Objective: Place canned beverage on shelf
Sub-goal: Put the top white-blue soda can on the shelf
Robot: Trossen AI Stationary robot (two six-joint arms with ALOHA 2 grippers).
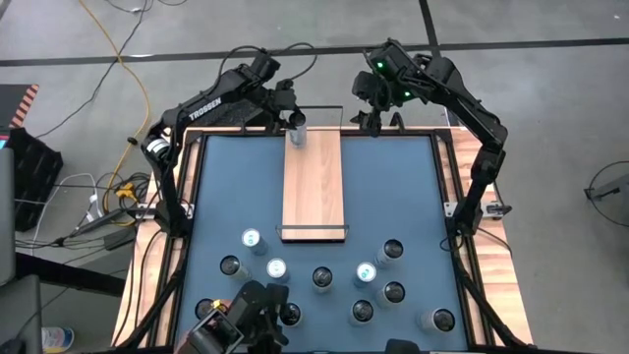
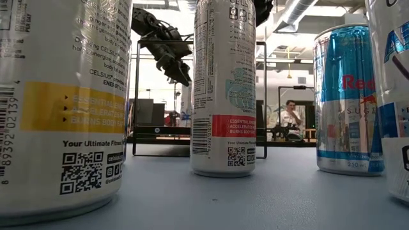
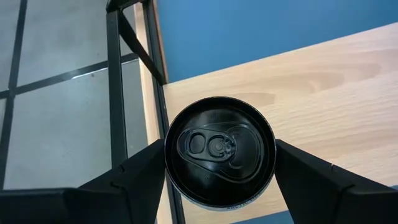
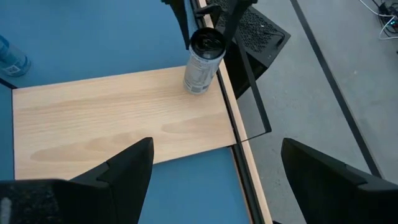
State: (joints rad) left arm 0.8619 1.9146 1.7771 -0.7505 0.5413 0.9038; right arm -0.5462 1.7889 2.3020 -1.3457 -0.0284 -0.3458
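On the blue desk [image 1: 413, 187], seen from above, a scatter of upright spare cans [image 1: 322, 278] stands nearest, spread from about 7 o'clock to 5 o'clock of the desk's middle; in the low view four of them fill the foreground, a tall white can [image 2: 223, 89] at centre and a blue-and-silver can [image 2: 348, 99] toward 3 o'clock. Beyond them lies the shelf [image 1: 314, 182], a long light-wood board running toward 12 o'clock, with thin black rails at its short ends. At its far end, by the 11 o'clock corner, stands the canned beverage [image 1: 297, 129], upright on the wood with its dark top showing. The left pincer [image 3: 219, 163] is clenched on that can, one dark finger [image 3: 140, 171] against each side, as far as the wrist view lets one judge. The right pincer [image 4: 214, 158] hangs released, fingers wide apart, above the same far end of the shelf, toward 1 o'clock of the can and apart from it.
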